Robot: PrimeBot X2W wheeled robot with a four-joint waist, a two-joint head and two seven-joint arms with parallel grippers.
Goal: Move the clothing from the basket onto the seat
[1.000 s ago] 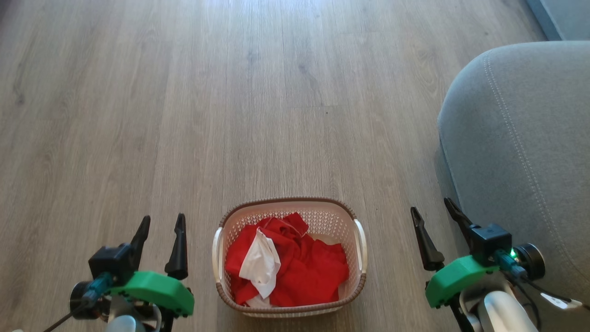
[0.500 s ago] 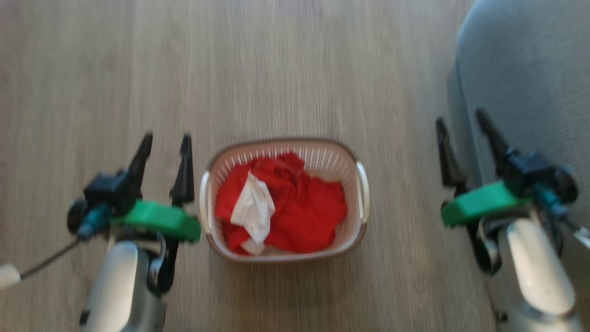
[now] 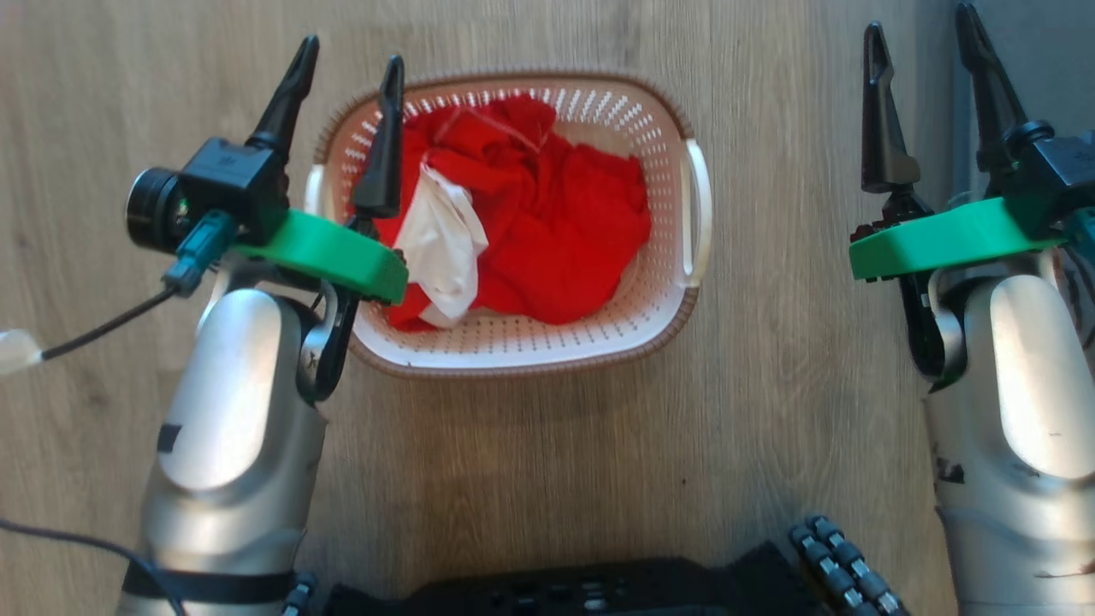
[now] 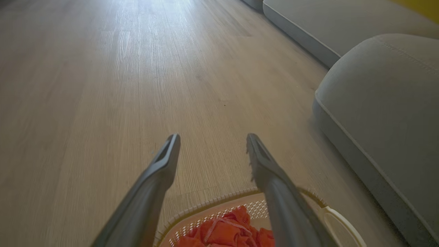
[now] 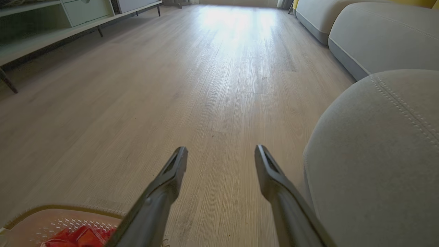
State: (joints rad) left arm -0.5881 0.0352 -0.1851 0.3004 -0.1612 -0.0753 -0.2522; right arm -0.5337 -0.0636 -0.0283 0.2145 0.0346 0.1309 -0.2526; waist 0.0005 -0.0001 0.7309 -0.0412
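From the head, the white perforated basket stands on the wood floor between the two arms. The red clothing, one piece with a white panel, lies heaped inside it. The left gripper has its fingers spread apart and nothing between them, and one finger overlaps the basket's left rim. The right gripper is also spread wide and empty, well to the right of the basket.

At the left wrist, the parted fingers frame bare floor. The basket's far rim and some red fabric show below them, and the grey seat is at the right.

At the right wrist, the fingers gape over the floor, just beside the seat's rounded, stitched edge. The basket is at lower left.
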